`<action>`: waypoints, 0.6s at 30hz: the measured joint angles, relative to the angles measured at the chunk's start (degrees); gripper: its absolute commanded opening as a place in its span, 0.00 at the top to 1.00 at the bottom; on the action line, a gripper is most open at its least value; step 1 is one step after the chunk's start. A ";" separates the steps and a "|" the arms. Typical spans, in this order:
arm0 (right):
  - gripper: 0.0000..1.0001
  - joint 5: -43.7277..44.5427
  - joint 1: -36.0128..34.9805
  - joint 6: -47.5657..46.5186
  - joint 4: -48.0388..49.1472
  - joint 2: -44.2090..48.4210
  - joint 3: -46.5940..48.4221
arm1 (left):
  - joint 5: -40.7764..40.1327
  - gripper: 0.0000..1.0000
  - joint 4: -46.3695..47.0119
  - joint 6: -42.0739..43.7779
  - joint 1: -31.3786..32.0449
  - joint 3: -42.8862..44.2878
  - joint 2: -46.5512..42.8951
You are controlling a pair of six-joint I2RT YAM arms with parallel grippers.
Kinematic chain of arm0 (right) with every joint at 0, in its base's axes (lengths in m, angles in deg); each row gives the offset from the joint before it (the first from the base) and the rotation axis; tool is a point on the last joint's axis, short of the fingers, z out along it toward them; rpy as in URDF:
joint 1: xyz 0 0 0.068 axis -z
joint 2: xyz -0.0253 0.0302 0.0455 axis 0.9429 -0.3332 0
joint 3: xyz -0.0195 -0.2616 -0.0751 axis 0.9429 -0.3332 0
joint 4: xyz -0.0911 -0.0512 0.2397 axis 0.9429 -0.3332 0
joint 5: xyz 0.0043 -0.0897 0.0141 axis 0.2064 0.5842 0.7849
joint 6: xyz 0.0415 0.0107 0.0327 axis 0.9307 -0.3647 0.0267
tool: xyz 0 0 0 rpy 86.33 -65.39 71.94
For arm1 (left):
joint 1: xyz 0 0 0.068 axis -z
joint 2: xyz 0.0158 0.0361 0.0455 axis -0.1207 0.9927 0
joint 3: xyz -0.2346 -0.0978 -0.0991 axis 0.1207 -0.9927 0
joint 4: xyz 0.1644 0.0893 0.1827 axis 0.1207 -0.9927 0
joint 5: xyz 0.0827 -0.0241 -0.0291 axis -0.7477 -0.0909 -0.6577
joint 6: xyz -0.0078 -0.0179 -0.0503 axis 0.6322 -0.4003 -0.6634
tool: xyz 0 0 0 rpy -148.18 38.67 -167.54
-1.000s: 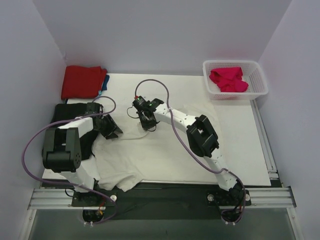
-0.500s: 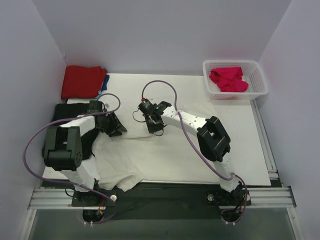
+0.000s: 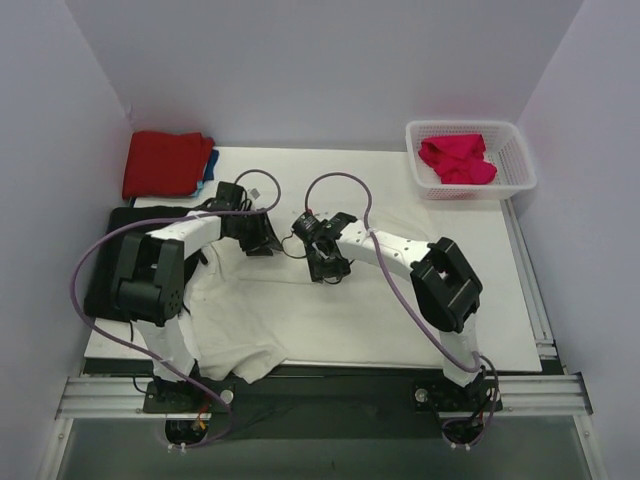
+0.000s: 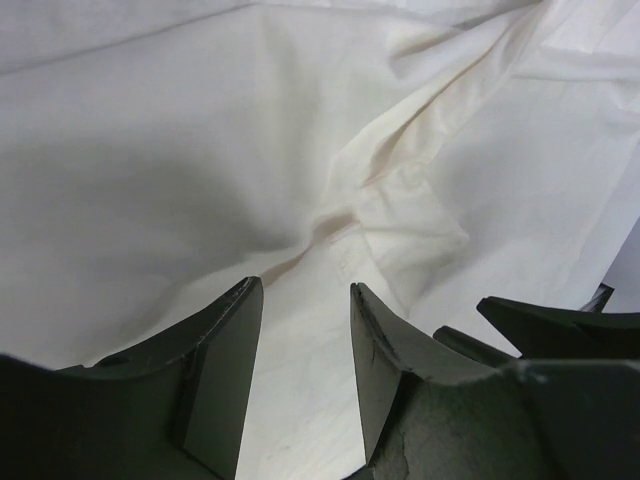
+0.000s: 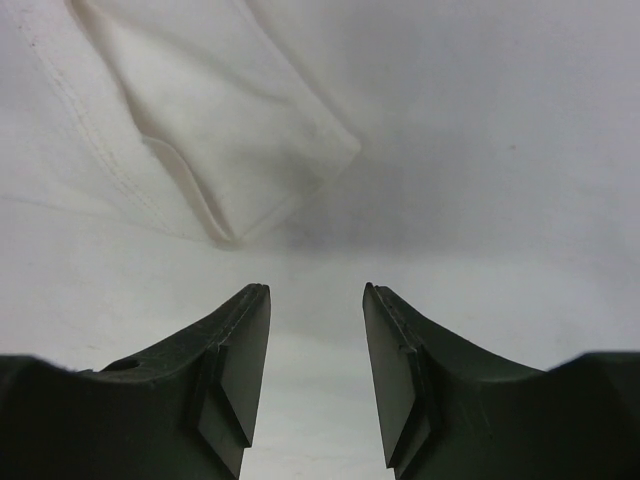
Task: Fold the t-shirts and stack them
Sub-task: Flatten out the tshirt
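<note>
Cream shirt (image 3: 300,310) lies spread but rumpled on the desk (image 3: 490,300), so the fold looks started, not finished. Left tool (image 4: 304,290) is about half parted over a crease, pinching nothing that I can see. Right tool (image 5: 315,292) is parted too and empty, just short of a doubled hem flap (image 5: 250,170). Next move probably needs each tool to close on an edge and carry it across. Red shirt (image 3: 165,163) is folded far left, pink shirt (image 3: 457,160) in the basket (image 3: 522,165).
</note>
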 measured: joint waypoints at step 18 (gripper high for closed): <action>0.58 3.61 10.21 2.95 -0.85 11.69 -9.70 | -13.90 0.49 -2.60 3.87 9.64 10.54 7.13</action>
